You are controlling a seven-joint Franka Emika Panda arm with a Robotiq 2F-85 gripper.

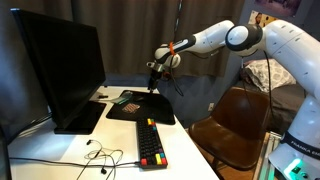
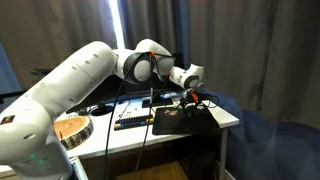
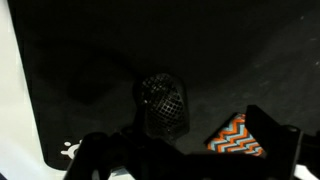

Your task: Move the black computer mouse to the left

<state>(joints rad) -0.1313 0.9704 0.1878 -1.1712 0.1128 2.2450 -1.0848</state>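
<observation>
Black computer mouse [image 3: 163, 103], long axis top-to-bottom

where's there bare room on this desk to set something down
Most of the black mat around the black computer mouse is bare. In an exterior view, the white desk is free between the monitor base and the cable. Crowded: the cable and keyboard side, and under the gripper.

A monitor [image 1: 60, 70] stands on the white table [image 1: 50, 152]; keyboard [image 1: 151, 143] lies beside the mat [image 1: 152, 114], chair [image 1: 235, 118] nearby.
</observation>
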